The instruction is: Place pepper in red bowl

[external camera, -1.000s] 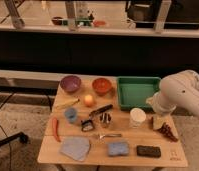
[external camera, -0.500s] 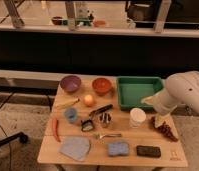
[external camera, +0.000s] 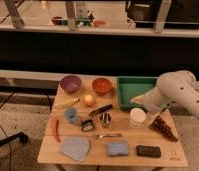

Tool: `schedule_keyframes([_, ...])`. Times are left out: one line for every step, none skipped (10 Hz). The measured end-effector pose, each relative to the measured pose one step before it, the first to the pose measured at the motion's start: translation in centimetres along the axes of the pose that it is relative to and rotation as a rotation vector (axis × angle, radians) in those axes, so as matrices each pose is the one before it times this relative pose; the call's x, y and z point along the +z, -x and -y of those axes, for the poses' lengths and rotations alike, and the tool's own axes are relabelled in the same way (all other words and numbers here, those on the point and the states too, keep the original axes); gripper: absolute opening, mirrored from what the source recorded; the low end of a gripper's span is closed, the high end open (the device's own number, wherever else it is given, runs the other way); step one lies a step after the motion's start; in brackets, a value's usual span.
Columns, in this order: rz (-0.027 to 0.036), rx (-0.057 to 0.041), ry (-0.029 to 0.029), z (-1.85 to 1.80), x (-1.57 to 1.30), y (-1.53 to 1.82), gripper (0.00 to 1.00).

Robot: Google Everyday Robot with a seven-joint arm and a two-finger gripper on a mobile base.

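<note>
The pepper (external camera: 55,129) lies at the table's (external camera: 158,159) left edge, well apart from the gripper (external camera: 154,114), which hangs open and empty at the right by the white cup (external camera: 137,117) and grapes (external camera: 164,127). The red bowl (external camera: 101,85) sits at the back, beside the purple bowl (external camera: 70,83). An orange fruit (external camera: 89,100) and a blue cup (external camera: 70,115) lie between pepper and bowl.

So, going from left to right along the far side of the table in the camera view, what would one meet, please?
purple bowl → red bowl → green tray. The gripper hangs at the tray's near edge, above the white cup, so it overlaps the tray and is left unranked.
</note>
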Motion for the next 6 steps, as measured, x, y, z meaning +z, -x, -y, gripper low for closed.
schedule_keyframes([0.04079,-0.04105,0.00074,0.658,0.265,1.471,0.8])
schedule_keyframes([0.04749,-0.06012,-0.00244,0.705,0.276,1.196,0.8])
schedule_keyframes([0.04798,-0.07018,-0.00029,0.58,0.246,0.69,0.8])
schedule_keyframes([0.03979,-0.06237,0.00644,0.455,0.242,0.511,0.8])
schedule_keyframes([0.0303,-0.05408,0.00691,0.626,0.429,0.487,0.8])
schedule_keyframes([0.0101,-0.0242,-0.00395,0.387,0.162,0.116,0.8])
